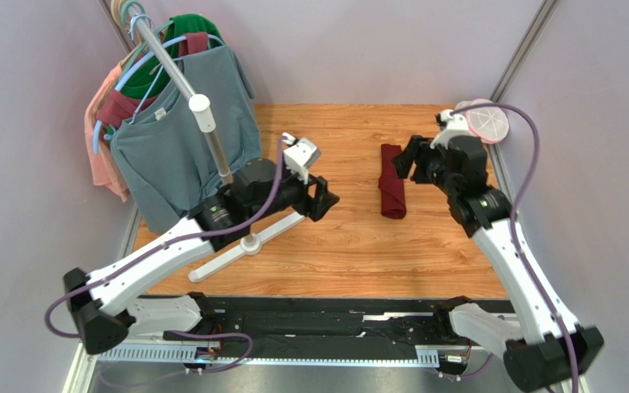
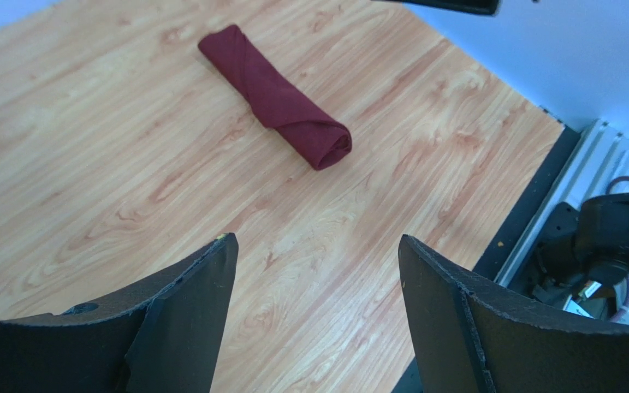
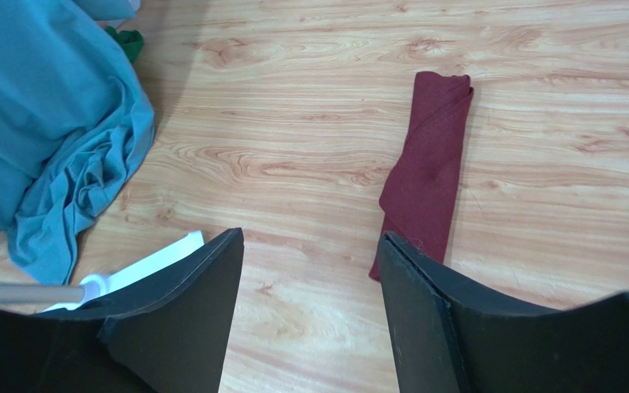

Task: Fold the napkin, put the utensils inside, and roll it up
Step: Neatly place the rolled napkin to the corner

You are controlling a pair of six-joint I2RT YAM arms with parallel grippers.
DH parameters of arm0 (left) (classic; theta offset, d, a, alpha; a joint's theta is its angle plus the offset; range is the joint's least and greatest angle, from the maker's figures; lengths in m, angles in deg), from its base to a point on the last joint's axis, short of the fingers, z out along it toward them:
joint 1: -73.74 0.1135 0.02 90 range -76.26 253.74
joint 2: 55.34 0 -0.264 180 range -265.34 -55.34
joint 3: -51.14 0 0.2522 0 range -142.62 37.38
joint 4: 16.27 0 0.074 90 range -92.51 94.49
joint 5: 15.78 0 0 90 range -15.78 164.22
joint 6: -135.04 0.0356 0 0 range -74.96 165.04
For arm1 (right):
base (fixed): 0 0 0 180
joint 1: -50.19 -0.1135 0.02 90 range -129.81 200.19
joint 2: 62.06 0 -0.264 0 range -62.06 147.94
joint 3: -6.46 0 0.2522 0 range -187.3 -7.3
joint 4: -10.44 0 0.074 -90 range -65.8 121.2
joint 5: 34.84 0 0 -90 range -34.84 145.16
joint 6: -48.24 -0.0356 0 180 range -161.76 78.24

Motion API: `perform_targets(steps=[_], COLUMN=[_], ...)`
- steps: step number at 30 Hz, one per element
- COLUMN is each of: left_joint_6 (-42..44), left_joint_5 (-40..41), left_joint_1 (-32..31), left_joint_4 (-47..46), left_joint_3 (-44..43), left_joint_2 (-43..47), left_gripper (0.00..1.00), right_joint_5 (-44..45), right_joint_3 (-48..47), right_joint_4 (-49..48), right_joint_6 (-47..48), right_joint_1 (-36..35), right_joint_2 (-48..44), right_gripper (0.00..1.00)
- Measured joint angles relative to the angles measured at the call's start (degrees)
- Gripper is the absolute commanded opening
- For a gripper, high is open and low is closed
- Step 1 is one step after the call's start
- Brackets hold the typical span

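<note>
We see the dark red soft cloth napkin rolled into a slim bundle on the wooden surface, at three o'clock from its centre. The left fingers stand apart, empty, at its nine o'clock. The right fingers are also spread, just beside it at two o'clock.

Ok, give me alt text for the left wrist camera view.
A rolled dark red napkin lies untouched on the wooden table, beyond the open black fingers of the left tool.
</note>
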Motion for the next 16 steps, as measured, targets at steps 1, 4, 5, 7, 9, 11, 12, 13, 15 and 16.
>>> perform_targets(steps=[1, 4, 5, 7, 9, 11, 12, 13, 15, 16], left_joint_6=[0.2, 0.1, -0.2, -0.6, -1.1, -1.9, -2.2, -2.4, -2.6, -2.6], left_joint_5=[0.5, 2.2, 3.0, 4.5, 5.9, 7.7, 8.5, 9.3, 10.5, 11.1], left_joint_1=[-0.3, -0.4, -0.4, -0.4, -0.4, -0.4, -0.4, -0.4, -0.4, -0.4], left_joint_4=[0.0, 0.1, 0.2, 0.9, 1.9, 3.4, 4.3, 5.2, 6.6, 7.4], left_joint_3=[1.4, 5.8, 7.5, 10.6, 13.2, 14.8, 15.2, 15.4, 15.4, 15.4], left_joint_2=[3.1, 12.3, 15.7, 21.5, 26.8, 31.0, 32.5, 33.7, 35.0, 35.5], left_gripper=[0.81, 0.82, 0.82, 0.83, 0.84, 0.84, 0.84, 0.84, 0.85, 0.85], right_joint_5=[-0.2, -0.3, -0.3, 0.1, 0.7, 1.1, 1.2, 1.6, 2.3, 2.6], right_joint_3=[2.1, 7.7, 9.2, 12.5, 14.4, 15.8, 16.3, 16.9, 17.9, 18.3], right_joint_4=[-0.2, -0.2, -0.1, 0.7, 1.9, 3.2, 3.5, 3.8, 4.1, 4.2], right_joint_6=[0.2, 0.7, 0.8, 1.3, 1.6, 1.9, 1.9, 1.9, 1.9, 1.9], right_joint_1=[0.0, 0.0, 0.0, 0.0, 0.0, 0.0, 0.0, 0.0, 0.0, 0.0], right_joint_2=[-4.0, -13.3, -15.5, -20.0, -23.7, -26.4, -27.1, -27.7, -28.5, -28.6], right_gripper=[0.65, 0.65, 0.65, 0.65, 0.65, 0.65, 0.65, 0.65, 0.65, 0.65])
